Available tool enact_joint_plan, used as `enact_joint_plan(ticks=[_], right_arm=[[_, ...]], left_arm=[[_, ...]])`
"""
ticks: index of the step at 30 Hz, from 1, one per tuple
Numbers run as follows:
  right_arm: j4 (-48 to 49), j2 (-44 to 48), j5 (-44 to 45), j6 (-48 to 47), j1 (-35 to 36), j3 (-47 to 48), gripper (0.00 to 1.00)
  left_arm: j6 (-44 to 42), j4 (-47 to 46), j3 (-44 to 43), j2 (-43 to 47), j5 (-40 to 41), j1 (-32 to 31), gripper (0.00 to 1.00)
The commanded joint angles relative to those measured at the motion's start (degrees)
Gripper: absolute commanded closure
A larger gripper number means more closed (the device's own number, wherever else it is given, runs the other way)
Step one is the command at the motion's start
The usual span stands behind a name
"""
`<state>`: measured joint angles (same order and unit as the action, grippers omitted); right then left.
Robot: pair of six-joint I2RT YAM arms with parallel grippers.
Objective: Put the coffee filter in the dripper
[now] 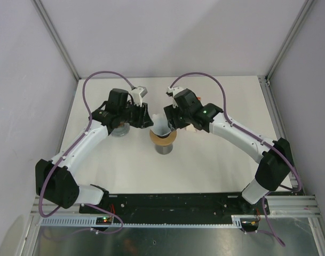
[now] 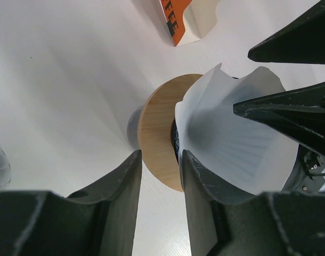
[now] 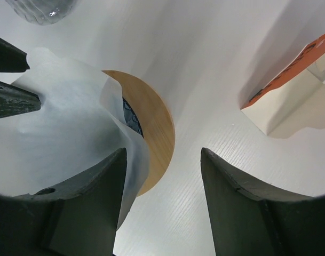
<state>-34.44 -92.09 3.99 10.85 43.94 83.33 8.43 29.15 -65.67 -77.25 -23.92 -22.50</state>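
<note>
The dripper (image 1: 163,143) stands mid-table, a grey cone with a round wooden collar (image 2: 157,133). The white paper coffee filter (image 1: 160,128) sits opened in its top, standing up above the collar; it also shows in the left wrist view (image 2: 231,138) and the right wrist view (image 3: 61,128). My left gripper (image 1: 147,121) (image 2: 161,156) is open and empty at the filter's left side, one finger against the paper. My right gripper (image 1: 171,121) (image 3: 163,153) is partly open at the filter's right side, with one finger over the paper and the other outside it.
A clear glass vessel (image 1: 119,129) stands under my left arm, left of the dripper. An orange and white filter box (image 3: 290,96) lies behind the dripper, also in the left wrist view (image 2: 178,21). White walls close the table's sides.
</note>
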Motion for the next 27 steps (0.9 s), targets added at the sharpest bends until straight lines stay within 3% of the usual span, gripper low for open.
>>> enact_joint_plan(ticks=[1, 6, 22, 27], right_arm=[[1.62, -0.01, -0.71, 0.63, -0.83, -0.15, 0.38], [1.48, 0.09, -2.44, 0.08, -1.16, -0.14, 0.38], [-1.72, 0.82, -2.67, -1.55, -1.14, 6.61, 0.36], [-2.2, 1.84, -2.32, -2.58, -1.15, 8.93, 0.27]], left_arm=[[-2.32, -0.31, 0.17, 1.66, 1.95, -0.38, 0.59], [-2.59, -0.38, 0.19, 1.85, 1.88, -0.43, 0.58], [-5.23, -0.33, -2.42, 5.2, 2.48, -0.41, 0.36], [-5.74, -0.36, -3.37, 6.23, 4.0, -0.36, 0.24]])
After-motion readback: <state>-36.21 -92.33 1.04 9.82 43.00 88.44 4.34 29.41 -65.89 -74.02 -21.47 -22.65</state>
